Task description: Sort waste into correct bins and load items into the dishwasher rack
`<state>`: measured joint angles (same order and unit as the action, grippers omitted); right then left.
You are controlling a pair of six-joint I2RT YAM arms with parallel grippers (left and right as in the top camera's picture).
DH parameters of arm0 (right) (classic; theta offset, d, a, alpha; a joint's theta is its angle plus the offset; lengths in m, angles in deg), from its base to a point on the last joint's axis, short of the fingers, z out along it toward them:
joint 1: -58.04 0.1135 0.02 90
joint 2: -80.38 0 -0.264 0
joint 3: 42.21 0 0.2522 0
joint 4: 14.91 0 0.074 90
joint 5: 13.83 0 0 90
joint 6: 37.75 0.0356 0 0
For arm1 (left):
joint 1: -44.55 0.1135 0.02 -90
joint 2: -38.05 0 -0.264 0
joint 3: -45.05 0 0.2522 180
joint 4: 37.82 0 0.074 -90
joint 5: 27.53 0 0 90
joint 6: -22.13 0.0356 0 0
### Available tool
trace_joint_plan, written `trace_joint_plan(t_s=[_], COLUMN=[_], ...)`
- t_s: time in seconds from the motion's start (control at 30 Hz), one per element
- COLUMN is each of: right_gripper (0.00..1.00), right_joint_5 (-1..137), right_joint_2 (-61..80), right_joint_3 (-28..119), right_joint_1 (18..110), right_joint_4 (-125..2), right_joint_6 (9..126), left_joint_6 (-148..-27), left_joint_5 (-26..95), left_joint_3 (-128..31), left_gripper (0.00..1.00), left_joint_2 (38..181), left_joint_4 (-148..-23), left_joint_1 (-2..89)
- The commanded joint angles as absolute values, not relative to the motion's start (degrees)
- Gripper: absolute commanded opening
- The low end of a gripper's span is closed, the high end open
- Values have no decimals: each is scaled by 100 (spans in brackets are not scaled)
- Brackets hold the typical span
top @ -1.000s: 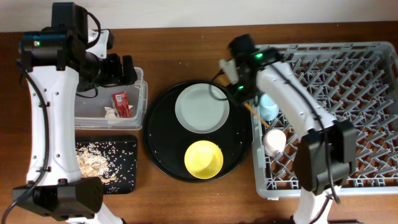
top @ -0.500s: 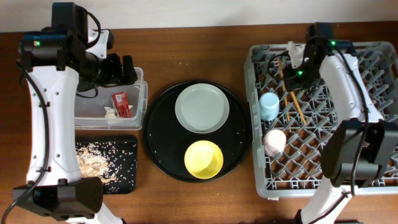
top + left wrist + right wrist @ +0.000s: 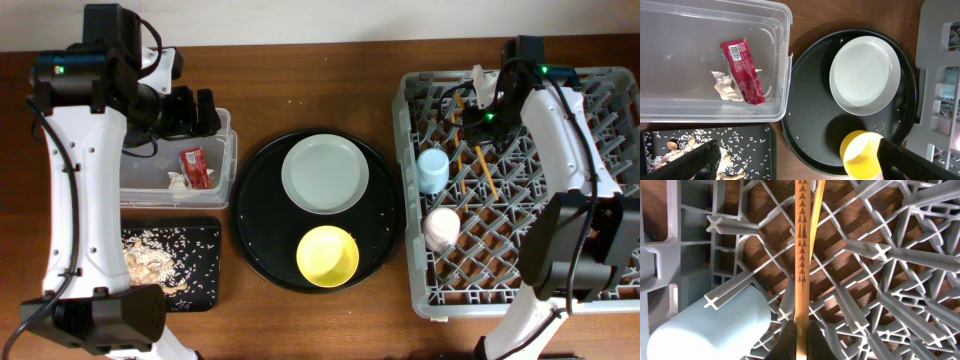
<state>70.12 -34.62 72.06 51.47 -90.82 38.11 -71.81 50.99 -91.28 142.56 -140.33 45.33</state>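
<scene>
- Inside the dishwasher rack (image 3: 409,200), near its far edge, the wooden chopsticks (image 3: 484,160) lie slanted across the pegs; the right tool (image 3: 489,108) is clenched on the middle of one of them.
- In the right wrist view, the two dark fingers (image 3: 786,339) press on one stick (image 3: 801,255) from both sides, with brown wood showing through the rack's grey lattice (image 3: 880,250) below them.
- The blue cup (image 3: 432,170) stands in the rack just left of the chopsticks, and the pink cup (image 3: 441,228) stands in the rack nearer the front, both by the rack's left wall.
- Left of the rack, a large round black tray (image 3: 255,230) sits on the table (image 3: 300,70). It carries the pale round plate (image 3: 325,173) at the back and the yellow bowl (image 3: 328,254) at the front.
- Farther left of the rack, the clear tub (image 3: 225,150) holds the red wrapper (image 3: 195,165) and the white paper ball (image 3: 178,182), which touch each other.
- In front of the tub, the shallow black tray (image 3: 205,295) holds the beige food scraps (image 3: 150,260).
- The left tool (image 3: 797,147) hangs above the tub, far from the rack, with its fingers spread wide and grasping nothing.
</scene>
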Motion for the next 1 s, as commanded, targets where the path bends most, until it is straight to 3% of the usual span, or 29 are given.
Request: trace_joint_plan(t_s=[0.0, 0.07, 0.23, 0.4, 0.47, 0.6, 0.8, 0.97], right_gripper=[29, 38, 40, 39, 38, 36, 37, 39], right_joint_5=[7080, 7080, 6859, 3780, 3172, 3996, 6472, 7539], right_joint_2=[-3442, -3442, -3442, -3440, -3440, -3442, -3449, -3453], right_joint_3=[7335, 7335, 7335, 7376, 7376, 7374, 7269, 7221], right_joint_1=[5121, 5121, 5125, 5145, 5311, 6045, 7510, 8025], right_joint_4=[-9080, -9086, -9130, -9191, -9200, -9213, -9091, -8931], right_joint_6=[3816, 3816, 4074, 4397, 4572, 4677, 5923, 6284], left_joint_6=[-7153, -7153, -7153, -7153, -7153, -7153, -7153, -7153], left_joint_5=[5140, 5140, 5140, 5140, 5140, 5140, 5140, 5140], left_joint_3=[-9143, -9143, -9143, -9143, -9143, -9143, -9143, -9143], left_gripper=[99, 99, 99, 99, 99, 99, 99, 99], left_joint_2=[14260, 14260, 14260, 14260, 14260, 14260, 14260, 14260], left_joint_4=[-14039, -14039, -14039, -14039, -14039, -14039, -14039, -14037], left_joint_1=[4548, 4548, 4548, 4548, 4548, 4548, 4548, 4548])
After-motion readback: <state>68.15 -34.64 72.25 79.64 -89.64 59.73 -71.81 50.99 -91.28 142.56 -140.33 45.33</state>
